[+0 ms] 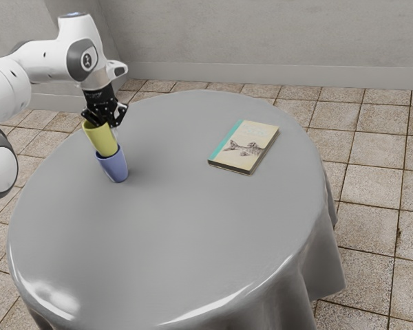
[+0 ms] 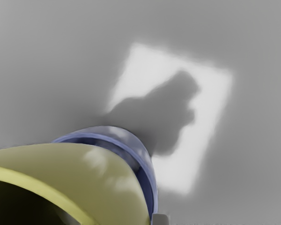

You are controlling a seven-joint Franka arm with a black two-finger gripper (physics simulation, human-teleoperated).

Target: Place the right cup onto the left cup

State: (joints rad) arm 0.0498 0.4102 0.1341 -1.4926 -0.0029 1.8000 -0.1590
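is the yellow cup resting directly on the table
No, the yellow cup sits with its base inside the blue cup's mouth.

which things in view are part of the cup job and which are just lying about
Part of the job:
- yellow cup, its lower end in the blue cup's mouth
- blue cup, under it
- gripper, at the yellow cup's rim

Just lying about:
- book

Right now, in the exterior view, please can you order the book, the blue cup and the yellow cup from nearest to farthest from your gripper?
1. Yellow cup: directly under my gripper.
2. Blue cup: below the yellow cup, on the table.
3. Book: toward the exterior view's right.
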